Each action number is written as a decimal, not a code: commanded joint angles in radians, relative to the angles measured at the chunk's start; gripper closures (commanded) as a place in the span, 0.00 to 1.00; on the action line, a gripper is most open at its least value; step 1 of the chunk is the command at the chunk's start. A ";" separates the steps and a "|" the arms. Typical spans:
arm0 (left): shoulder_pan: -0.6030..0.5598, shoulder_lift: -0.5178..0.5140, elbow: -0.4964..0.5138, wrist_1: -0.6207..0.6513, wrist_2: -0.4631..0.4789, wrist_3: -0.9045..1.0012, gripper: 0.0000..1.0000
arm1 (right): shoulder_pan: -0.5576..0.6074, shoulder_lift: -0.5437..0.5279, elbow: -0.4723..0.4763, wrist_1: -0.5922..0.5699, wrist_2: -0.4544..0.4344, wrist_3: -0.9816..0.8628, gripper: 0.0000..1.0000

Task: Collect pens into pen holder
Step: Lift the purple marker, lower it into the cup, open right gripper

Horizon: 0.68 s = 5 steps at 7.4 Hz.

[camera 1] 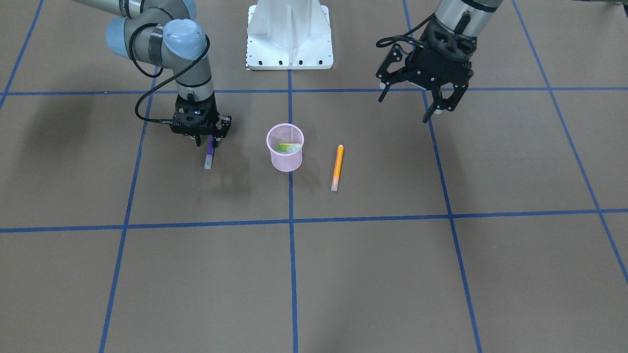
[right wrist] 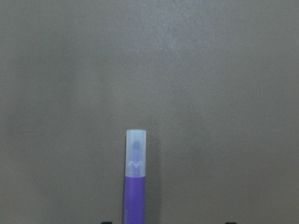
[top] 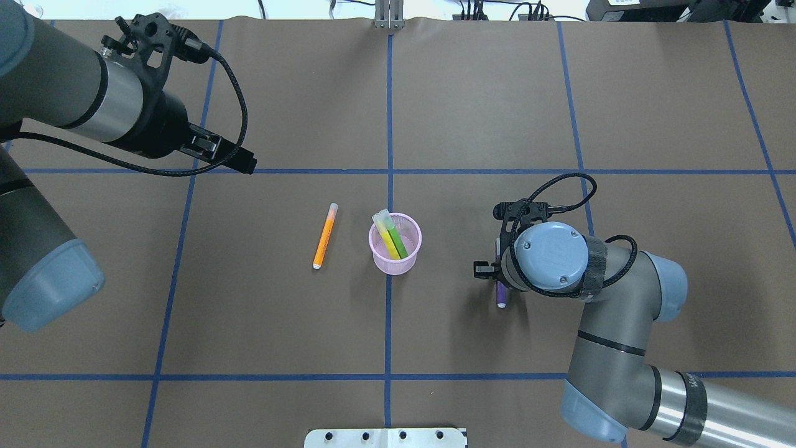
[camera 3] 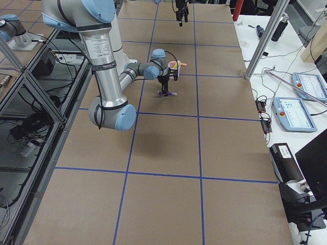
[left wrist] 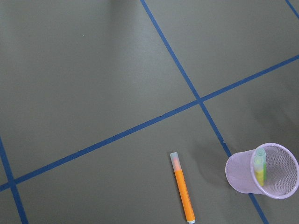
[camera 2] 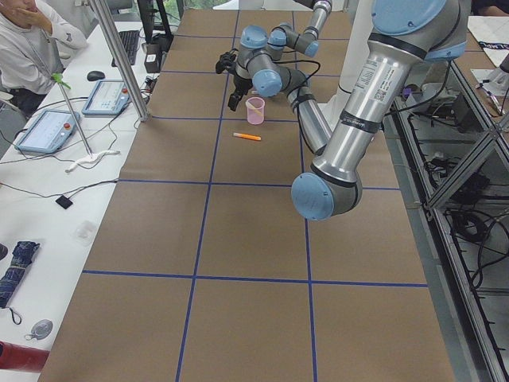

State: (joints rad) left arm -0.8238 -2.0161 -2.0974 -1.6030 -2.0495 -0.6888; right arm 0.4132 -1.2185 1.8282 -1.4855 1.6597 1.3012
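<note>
My right gripper (camera 1: pixel 207 142): low over the tabletop, fingers spread either side of the purple pen (camera 1: pixel 209 158), which lies flat, right of the pen holder (camera 1: pixel 285 161). My left gripper (camera 1: pixel 407 104): raised, fingers spread. Pen holder: mid-tabletop, upright, with the yellow pen (top: pixel 390 239) and green pen (top: pixel 400 246) leaning inside. Orange pen (camera 1: pixel 337 167): flat, near the holder, toward my left edge.

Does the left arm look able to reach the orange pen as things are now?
Probably yes. The orange pen lies flat in the open, apart from the pen holder, on the side of the left gripper. That gripper hangs open above, and nothing stands between them.
</note>
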 commanded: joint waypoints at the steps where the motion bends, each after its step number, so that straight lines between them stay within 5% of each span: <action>1: 0.000 0.000 0.000 0.000 0.000 0.000 0.00 | -0.001 0.002 -0.006 0.001 0.000 -0.008 0.51; 2: 0.000 0.000 -0.001 0.000 0.000 0.000 0.00 | -0.001 0.004 -0.007 0.001 0.000 -0.008 0.54; 5: 0.000 0.000 0.000 0.000 0.000 0.000 0.00 | -0.001 0.011 -0.009 0.001 0.002 -0.019 0.82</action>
State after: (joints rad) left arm -0.8238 -2.0157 -2.0981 -1.6037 -2.0494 -0.6888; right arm 0.4126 -1.2127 1.8205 -1.4849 1.6608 1.2897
